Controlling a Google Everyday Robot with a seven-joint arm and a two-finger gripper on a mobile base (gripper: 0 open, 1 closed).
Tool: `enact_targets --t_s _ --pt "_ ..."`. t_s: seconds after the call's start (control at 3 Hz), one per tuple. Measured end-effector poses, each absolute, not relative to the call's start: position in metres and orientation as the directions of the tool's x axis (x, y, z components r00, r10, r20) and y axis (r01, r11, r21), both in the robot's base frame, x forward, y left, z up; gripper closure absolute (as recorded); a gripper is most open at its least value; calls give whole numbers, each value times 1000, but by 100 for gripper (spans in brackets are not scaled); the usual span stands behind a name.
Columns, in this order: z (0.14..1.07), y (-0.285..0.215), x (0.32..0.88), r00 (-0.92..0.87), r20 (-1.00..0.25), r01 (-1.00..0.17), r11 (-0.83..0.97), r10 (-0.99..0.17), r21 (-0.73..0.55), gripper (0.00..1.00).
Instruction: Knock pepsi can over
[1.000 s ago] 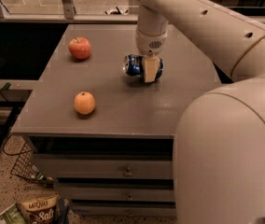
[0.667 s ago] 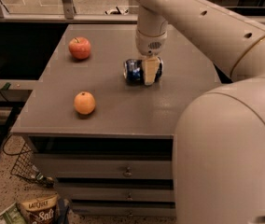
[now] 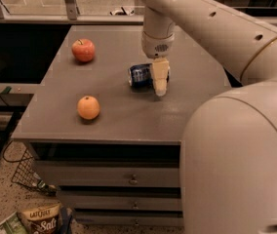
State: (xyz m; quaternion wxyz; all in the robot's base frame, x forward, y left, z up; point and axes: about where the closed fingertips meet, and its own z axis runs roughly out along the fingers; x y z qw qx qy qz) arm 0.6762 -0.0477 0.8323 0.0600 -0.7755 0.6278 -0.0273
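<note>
The pepsi can [image 3: 140,75], dark blue with light markings, lies on its side near the middle of the grey table [image 3: 114,111], its silver end facing left. My gripper [image 3: 160,84] hangs down from the white arm right beside the can's right end, its cream fingers [image 3: 159,76] partly in front of the can. The far part of the can is hidden behind the fingers.
A red apple [image 3: 83,50] sits at the table's far left. An orange [image 3: 88,107] sits nearer the front left. Drawers [image 3: 131,179] are under the tabletop. A wire basket [image 3: 24,174] and a snack bag [image 3: 40,218] lie on the floor at the lower left.
The can has shifted slightly left and settled on its side; the gripper has stayed almost in place beside it.
</note>
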Motion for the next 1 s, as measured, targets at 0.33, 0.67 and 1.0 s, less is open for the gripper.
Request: enact_targets --t_s 0.33,0.67,1.0 --pt "833 -55 678 202 -81 -973 -190 -976 -131 0" --pt "847 -89 677 170 -154 -979 -149 -973 -139 0" --pt "869 -125 671 123 -183 -983 -94 -975 -159 0"
